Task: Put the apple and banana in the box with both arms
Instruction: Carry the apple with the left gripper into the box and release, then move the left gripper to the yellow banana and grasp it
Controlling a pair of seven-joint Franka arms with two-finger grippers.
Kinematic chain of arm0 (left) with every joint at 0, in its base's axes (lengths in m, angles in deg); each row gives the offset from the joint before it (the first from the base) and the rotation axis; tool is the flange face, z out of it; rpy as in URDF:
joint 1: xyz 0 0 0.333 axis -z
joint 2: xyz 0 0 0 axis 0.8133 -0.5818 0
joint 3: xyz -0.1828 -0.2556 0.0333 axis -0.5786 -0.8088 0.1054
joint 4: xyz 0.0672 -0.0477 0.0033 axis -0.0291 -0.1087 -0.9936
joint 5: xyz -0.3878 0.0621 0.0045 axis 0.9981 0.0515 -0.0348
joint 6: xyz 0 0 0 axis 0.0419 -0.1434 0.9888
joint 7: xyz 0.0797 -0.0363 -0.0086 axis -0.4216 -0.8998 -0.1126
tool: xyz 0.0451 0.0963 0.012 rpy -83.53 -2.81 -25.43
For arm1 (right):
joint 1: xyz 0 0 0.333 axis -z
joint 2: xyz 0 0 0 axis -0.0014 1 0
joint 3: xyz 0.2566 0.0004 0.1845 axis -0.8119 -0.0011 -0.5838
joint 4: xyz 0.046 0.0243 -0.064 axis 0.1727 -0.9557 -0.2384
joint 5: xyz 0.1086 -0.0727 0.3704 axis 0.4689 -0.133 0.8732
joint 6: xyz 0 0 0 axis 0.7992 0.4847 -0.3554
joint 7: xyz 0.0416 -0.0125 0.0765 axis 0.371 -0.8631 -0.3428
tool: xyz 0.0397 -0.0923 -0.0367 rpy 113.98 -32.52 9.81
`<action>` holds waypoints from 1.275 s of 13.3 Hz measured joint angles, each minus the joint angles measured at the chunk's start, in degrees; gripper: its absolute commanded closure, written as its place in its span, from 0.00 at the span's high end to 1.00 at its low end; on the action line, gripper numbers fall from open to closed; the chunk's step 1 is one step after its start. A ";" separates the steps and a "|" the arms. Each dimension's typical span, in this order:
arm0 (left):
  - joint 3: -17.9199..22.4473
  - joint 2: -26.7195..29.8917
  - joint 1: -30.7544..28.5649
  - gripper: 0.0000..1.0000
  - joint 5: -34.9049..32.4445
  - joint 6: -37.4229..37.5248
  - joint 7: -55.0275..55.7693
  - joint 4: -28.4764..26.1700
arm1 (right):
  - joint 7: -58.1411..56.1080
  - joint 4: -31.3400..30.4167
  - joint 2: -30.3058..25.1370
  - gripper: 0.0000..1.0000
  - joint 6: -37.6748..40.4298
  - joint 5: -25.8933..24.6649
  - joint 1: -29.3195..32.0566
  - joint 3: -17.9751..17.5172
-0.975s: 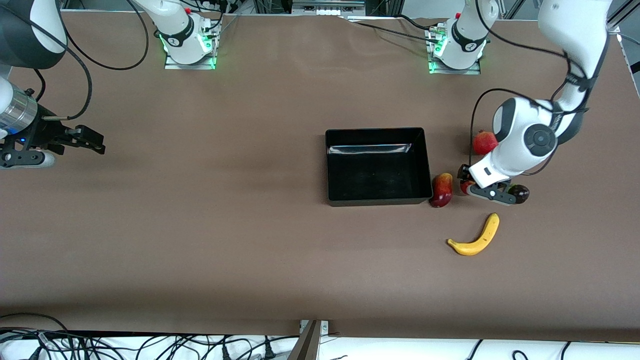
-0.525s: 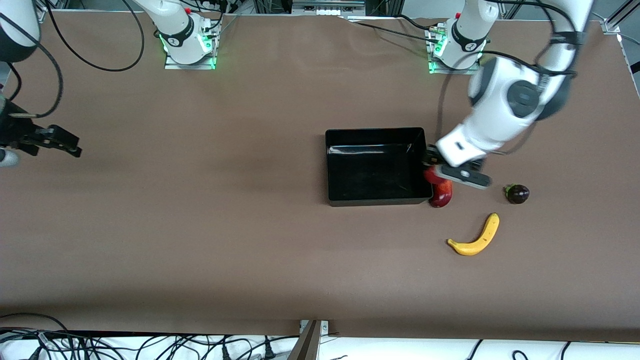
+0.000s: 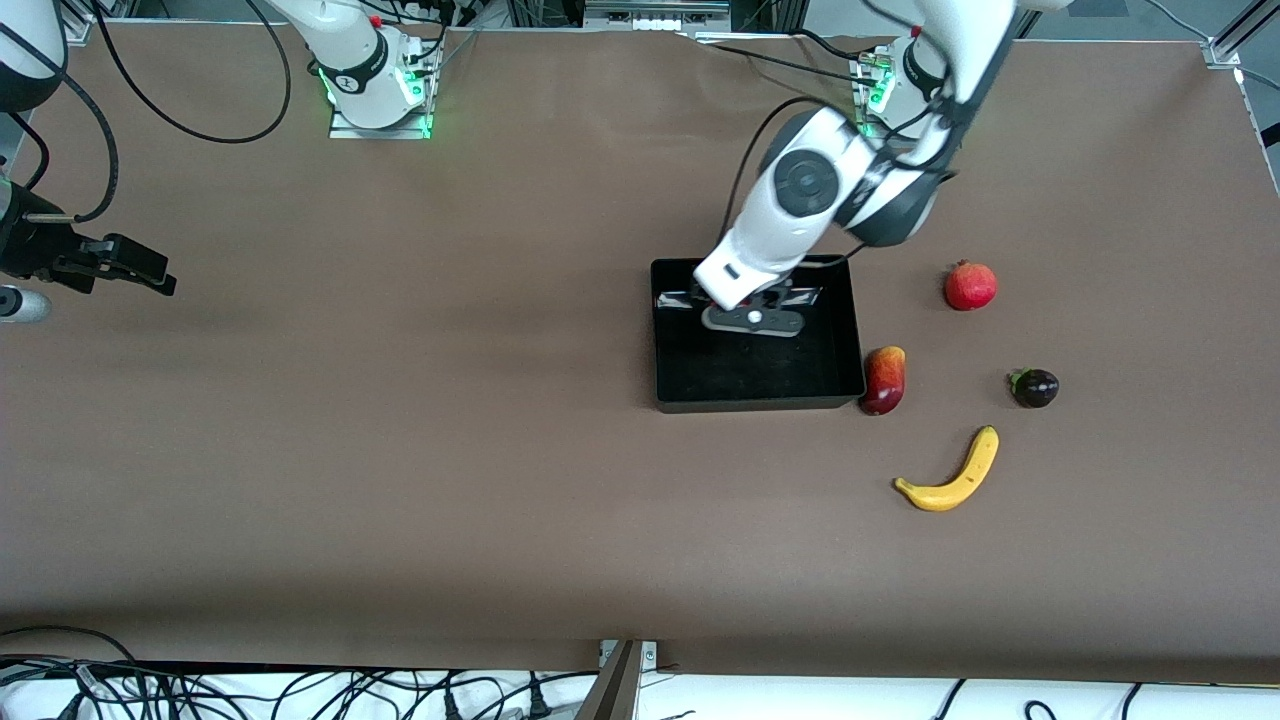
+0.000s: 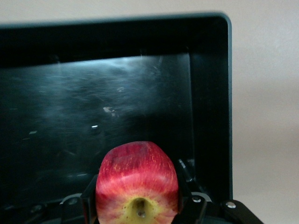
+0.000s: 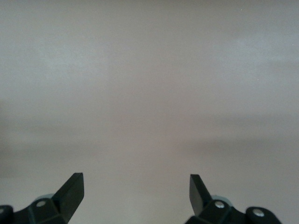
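My left gripper is over the inside of the black box and is shut on the small red apple. The left wrist view shows the apple's yellowish dimpled end between the two black fingers, above the glossy box floor and near the box wall. In the front view the apple is hidden under the hand. The yellow banana lies on the table, nearer the front camera than the box, toward the left arm's end. My right gripper is open and empty over bare table at the right arm's end; its fingertips show only table.
An elongated red-yellow fruit lies against the box's outer corner. A round red fruit with a crown tip and a small dark purple fruit lie toward the left arm's end. The brown cloth covers the table.
My left gripper has carried the apple from beside the dark purple fruit, past the box's wall, to over the box's inside. My right gripper has shifted a little at its end of the table.
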 measured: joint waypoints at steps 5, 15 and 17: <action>0.96 -8.81 2.25 0.00 0.00 -5.71 1.08 1.46 | 0.00 0.00 0.00 1.00 0.42 0.03 0.00 0.00; 2.40 1.45 -3.30 1.00 0.00 5.92 0.76 3.19 | 0.00 0.01 0.00 1.00 1.15 0.06 0.01 0.04; 2.50 7.89 -10.25 1.00 -0.02 13.05 -4.23 3.04 | 0.00 0.01 0.00 1.00 1.60 0.07 0.02 0.04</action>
